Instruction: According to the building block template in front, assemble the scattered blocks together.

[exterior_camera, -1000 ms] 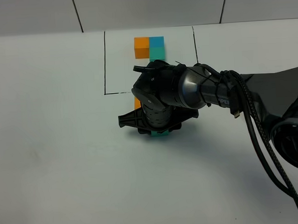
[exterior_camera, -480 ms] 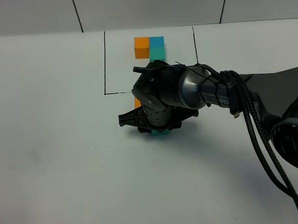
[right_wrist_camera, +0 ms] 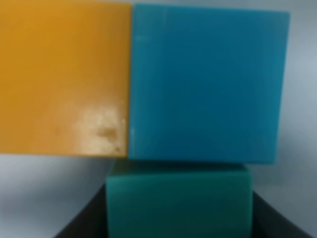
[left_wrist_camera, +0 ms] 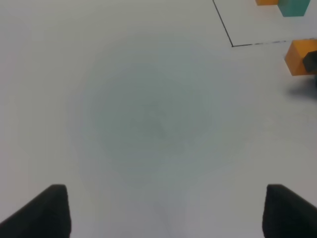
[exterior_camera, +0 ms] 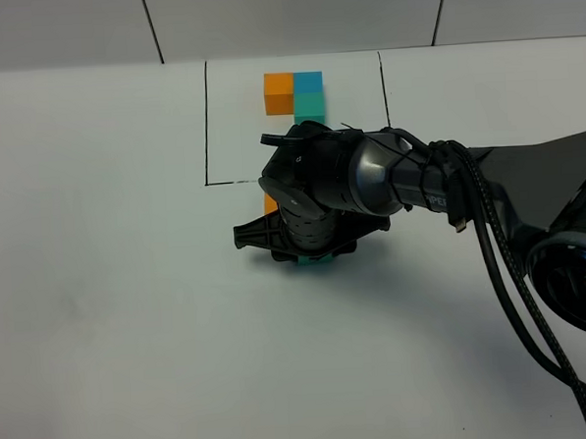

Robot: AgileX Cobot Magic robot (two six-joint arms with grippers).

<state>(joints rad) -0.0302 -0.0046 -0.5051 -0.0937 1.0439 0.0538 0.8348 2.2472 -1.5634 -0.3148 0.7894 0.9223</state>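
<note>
The template, an orange [exterior_camera: 279, 92], blue [exterior_camera: 307, 83] and teal-green [exterior_camera: 310, 105] L-shaped trio, lies inside a thin black frame [exterior_camera: 206, 126] at the back. My right gripper [exterior_camera: 312, 252] is low over the scattered blocks in front of the frame. In the right wrist view the scattered orange block [right_wrist_camera: 64, 74] and blue block [right_wrist_camera: 205, 84] sit side by side and touch. The teal-green block [right_wrist_camera: 178, 201] sits against the blue one, between my right fingers [right_wrist_camera: 81, 225]. My left gripper [left_wrist_camera: 171, 213] is open and empty over bare table.
The white table [exterior_camera: 111, 317] spreads wide on the left and front. The right arm's cables [exterior_camera: 502, 268] hang at the right. The scattered orange block [left_wrist_camera: 301, 56] and the frame's corner [left_wrist_camera: 233, 45] show in the left wrist view.
</note>
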